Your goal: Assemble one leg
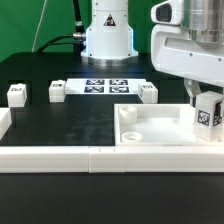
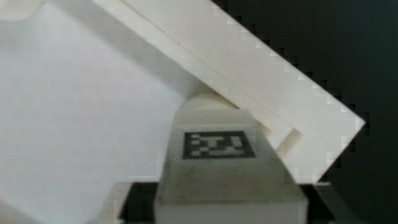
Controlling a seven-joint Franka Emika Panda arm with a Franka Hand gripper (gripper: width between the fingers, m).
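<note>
My gripper (image 1: 207, 108) is shut on a leg (image 1: 208, 114), a small white block with a black-and-white tag, and holds it at the right near corner of the large white tray-like piece (image 1: 160, 128). In the wrist view the leg (image 2: 221, 145) fills the space between my fingers (image 2: 139, 200), with the tray's rim (image 2: 267, 80) running diagonally beside it. Three more legs stand on the table: one at the exterior view's left (image 1: 16, 95), one beside it (image 1: 56, 91), one near the marker board (image 1: 148, 92).
The marker board (image 1: 105, 86) lies at the back centre before the robot base (image 1: 107, 35). A white L-shaped fence (image 1: 60, 155) runs along the table's front and left edges. A round hole (image 1: 129, 133) shows in the tray's near left corner.
</note>
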